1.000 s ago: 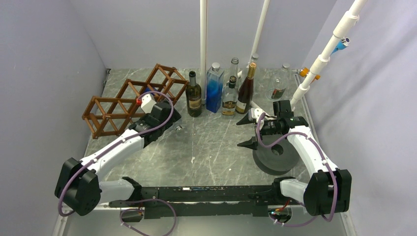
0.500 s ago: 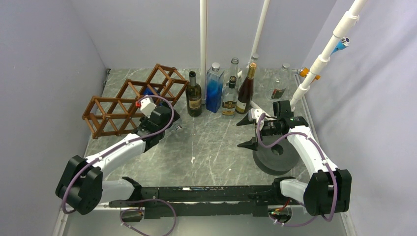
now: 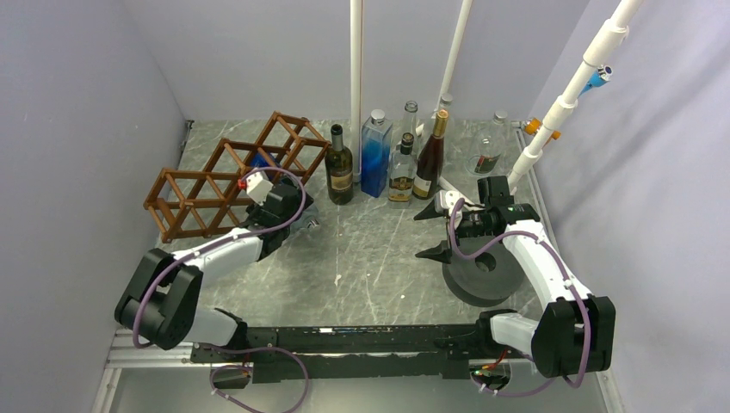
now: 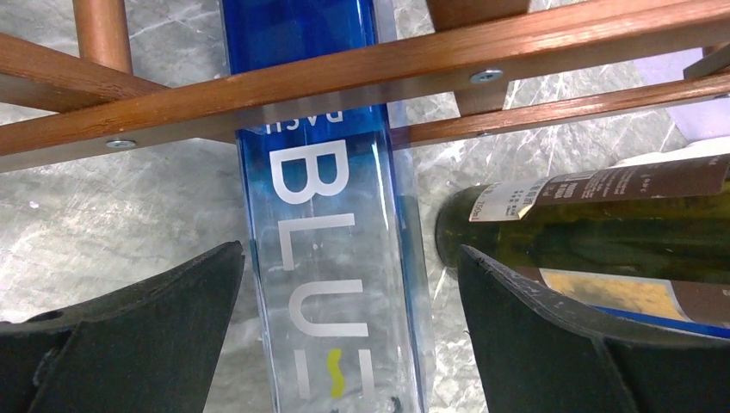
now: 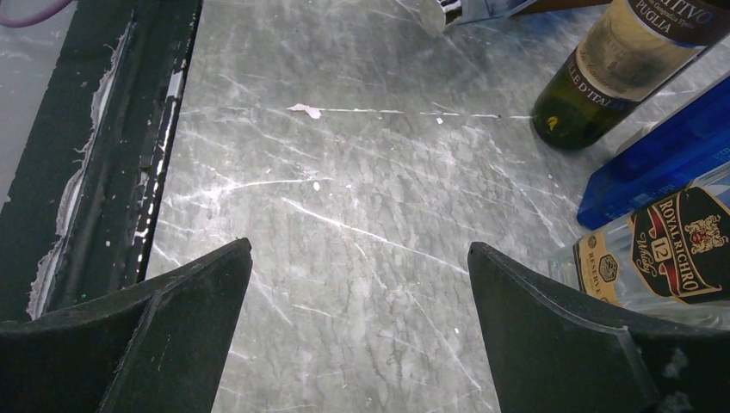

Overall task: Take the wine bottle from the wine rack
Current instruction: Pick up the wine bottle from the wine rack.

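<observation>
blue wine bottle (image 4: pixel 331 258) lies between released left fingers (image 4: pixel 146 335), seemingly untouched, gaps both sides, wine rack (image 4: pixel 344 86) rails crossing it.

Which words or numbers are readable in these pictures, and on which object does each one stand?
"BLU", big white letters: blue bottle in the wine rack; the small word above is half hidden.
"PUGLIA", "D'ITA...": green bottle.
"ROYAL", "12", "RESERVE": clear bottle; its second word is unclear.
Labels in the top view: too small to read.
</observation>
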{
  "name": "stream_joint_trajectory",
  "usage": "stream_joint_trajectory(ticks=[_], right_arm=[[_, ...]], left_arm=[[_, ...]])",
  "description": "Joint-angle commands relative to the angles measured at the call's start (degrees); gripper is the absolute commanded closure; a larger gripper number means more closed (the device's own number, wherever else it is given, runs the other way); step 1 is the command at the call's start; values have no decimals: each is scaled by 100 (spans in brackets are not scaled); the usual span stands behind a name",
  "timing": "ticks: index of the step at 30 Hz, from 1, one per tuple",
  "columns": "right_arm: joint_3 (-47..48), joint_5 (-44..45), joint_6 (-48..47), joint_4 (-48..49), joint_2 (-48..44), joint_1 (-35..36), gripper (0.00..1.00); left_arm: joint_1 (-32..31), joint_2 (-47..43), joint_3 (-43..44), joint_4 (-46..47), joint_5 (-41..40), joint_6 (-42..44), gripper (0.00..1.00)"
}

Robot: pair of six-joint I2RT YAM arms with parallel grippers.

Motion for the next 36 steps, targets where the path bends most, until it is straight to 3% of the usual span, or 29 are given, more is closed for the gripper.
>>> stream_joint_trajectory(ticks=[1,12,17,29,32,36], right_arm=[[90,-126,-225,-50,19,-23,1],[99,-121,-269,-81,24,-19,1],[99,-120,-272,-94,19,-21,1],[108,-123,-285,-107,11,-19,1],[108,-119,-291,-112,15,-24,1],[108,-119,-302,-121,11,-19,1]], left_arm=[[88,180,-63,562,98,-192,0],[318,328,-427,1405,542,-418,4],[379,328,-612,1799,675,-465,12],[384,515,-550,1818,657,-468,22],[389,547,-577,1891,679,-487,29],[401,525,-614,1949,701,-483,47]])
